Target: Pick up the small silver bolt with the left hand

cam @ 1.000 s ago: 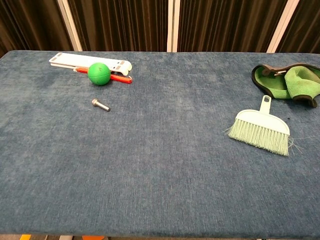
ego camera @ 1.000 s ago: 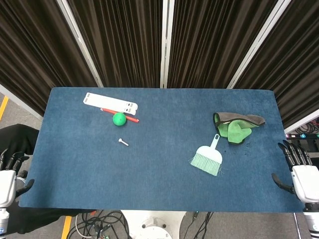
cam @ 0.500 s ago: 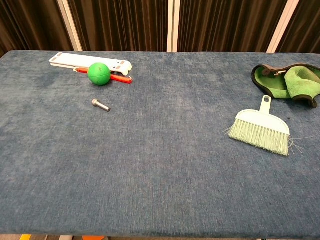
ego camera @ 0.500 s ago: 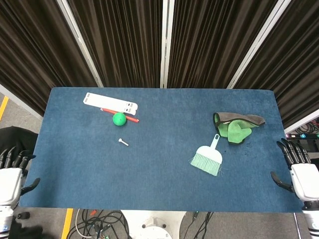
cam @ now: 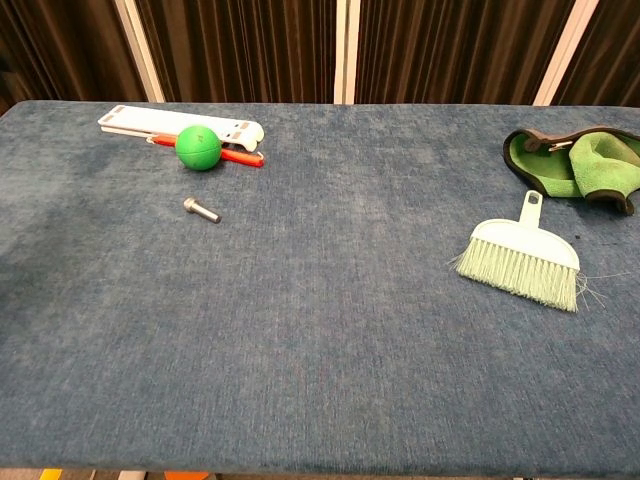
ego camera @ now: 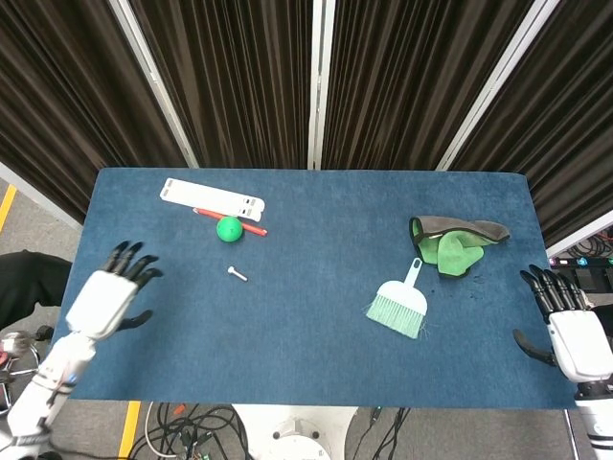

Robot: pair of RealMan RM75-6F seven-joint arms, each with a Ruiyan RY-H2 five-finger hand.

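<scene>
The small silver bolt (ego camera: 237, 274) (cam: 201, 209) lies flat on the blue table, just in front of a green ball (ego camera: 229, 228) (cam: 198, 147). My left hand (ego camera: 112, 293) hovers over the table's left part, fingers spread and holding nothing, well left of the bolt. Off the table's right edge sits my right hand (ego camera: 565, 331), fingers apart and empty. Neither hand shows in the chest view.
A white strip (ego camera: 211, 198) (cam: 180, 122) and a red pen (ego camera: 251, 228) (cam: 237, 155) lie behind the ball. At the right are a mint hand brush (ego camera: 398, 303) (cam: 522, 260) and a green cloth (ego camera: 454, 243) (cam: 575, 166). Dark curtains hang behind the table (ego camera: 306, 345).
My left hand has moved from beyond the table's left front corner right and forward over the table. The right hand barely shifted. The bolt has not moved.
</scene>
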